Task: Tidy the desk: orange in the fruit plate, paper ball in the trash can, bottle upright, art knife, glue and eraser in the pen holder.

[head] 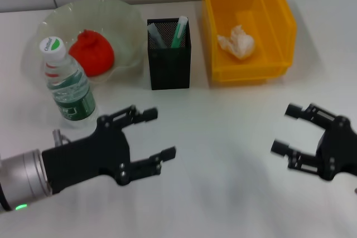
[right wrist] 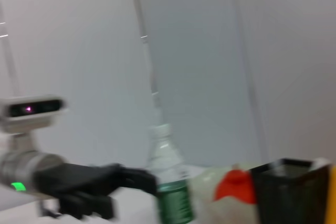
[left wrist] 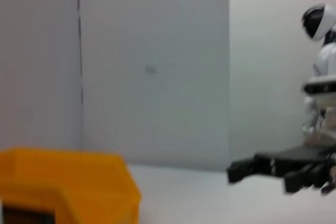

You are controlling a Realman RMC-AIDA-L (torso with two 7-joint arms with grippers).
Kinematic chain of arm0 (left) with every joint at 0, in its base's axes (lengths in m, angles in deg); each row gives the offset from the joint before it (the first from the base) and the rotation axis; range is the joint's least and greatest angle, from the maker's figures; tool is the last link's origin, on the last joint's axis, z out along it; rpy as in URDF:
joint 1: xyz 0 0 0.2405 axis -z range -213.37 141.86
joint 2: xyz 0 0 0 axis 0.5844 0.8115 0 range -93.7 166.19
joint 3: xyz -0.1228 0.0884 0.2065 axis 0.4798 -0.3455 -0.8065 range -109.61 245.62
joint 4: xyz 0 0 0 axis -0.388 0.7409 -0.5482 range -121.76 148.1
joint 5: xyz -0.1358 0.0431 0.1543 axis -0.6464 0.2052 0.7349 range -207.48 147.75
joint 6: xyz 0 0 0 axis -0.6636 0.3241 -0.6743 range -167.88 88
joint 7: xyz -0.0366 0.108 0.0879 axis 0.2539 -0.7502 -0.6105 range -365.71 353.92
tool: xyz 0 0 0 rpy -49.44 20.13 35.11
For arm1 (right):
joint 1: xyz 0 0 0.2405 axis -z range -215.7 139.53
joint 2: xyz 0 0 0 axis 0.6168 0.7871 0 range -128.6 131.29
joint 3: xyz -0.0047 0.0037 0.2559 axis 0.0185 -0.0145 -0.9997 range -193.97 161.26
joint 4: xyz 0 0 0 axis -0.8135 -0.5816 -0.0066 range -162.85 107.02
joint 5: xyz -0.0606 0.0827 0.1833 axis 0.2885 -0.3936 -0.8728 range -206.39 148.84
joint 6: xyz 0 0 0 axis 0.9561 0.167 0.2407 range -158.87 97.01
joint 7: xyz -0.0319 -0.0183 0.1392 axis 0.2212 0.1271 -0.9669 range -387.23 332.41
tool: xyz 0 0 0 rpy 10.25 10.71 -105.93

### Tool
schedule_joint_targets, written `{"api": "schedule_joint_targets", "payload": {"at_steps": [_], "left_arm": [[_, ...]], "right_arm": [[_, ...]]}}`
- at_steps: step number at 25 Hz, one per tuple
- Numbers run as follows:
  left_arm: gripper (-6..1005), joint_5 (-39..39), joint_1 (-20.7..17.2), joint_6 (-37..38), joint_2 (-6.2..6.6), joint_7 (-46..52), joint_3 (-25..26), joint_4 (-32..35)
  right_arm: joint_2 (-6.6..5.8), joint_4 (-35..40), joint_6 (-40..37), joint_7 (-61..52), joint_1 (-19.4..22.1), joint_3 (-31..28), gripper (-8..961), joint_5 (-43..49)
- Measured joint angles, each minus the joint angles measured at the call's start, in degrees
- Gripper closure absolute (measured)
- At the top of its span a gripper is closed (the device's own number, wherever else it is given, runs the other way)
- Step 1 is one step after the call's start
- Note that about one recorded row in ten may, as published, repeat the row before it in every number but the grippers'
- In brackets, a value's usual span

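Observation:
The orange (head: 92, 53) lies in the pale green fruit plate (head: 120, 18) at the back left. The bottle (head: 68, 82) stands upright in front of the plate; it also shows in the right wrist view (right wrist: 169, 182). The paper ball (head: 236, 42) lies in the yellow trash can (head: 276, 20). The black mesh pen holder (head: 168, 59) holds a green-capped item and a grey one. The eraser is not visible. My left gripper (head: 156, 135) is open and empty at the front left, right of the bottle. My right gripper (head: 285, 129) is open and empty at the front right.
The white table (head: 223, 137) spreads between the two grippers. The trash can's corner (left wrist: 68, 182) shows in the left wrist view, with the right gripper (left wrist: 262, 169) beyond it. The pen holder (right wrist: 291, 190) and orange (right wrist: 233, 187) show in the right wrist view.

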Motion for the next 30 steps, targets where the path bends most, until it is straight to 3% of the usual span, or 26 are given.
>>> {"api": "schedule_joint_targets", "payload": {"at_steps": [1, 2, 5, 17, 30], "left_arm": [[225, 0.0, 0.0, 0.0, 0.00, 0.0, 0.0, 0.0], [225, 4.5, 2.2, -0.3, 0.04, 0.6, 2.4, -6.2], [226, 6.6, 2.7, -0.6, 0.28, 1.4, 2.6, -7.7], [229, 7.3, 0.0, -0.7, 1.28, 1.9, 4.1, -8.2], [229, 7.2, -1.7, -0.4, 1.82, 1.4, 4.8, -8.1]], "right_arm": [[-0.02, 0.1, -0.7, 0.1, -0.3, 0.1, 122, 1.3], [-0.02, 0.3, -1.9, 0.2, -1.0, 0.2, 122, 4.0], [0.20, 0.5, -2.2, 0.2, -1.8, 0.3, 122, 6.2], [2.57, 0.3, 0.5, 0.3, -4.6, -0.2, 122, 10.2], [3.48, 0.1, 2.2, 0.4, -6.0, 0.3, 122, 10.4]]}}
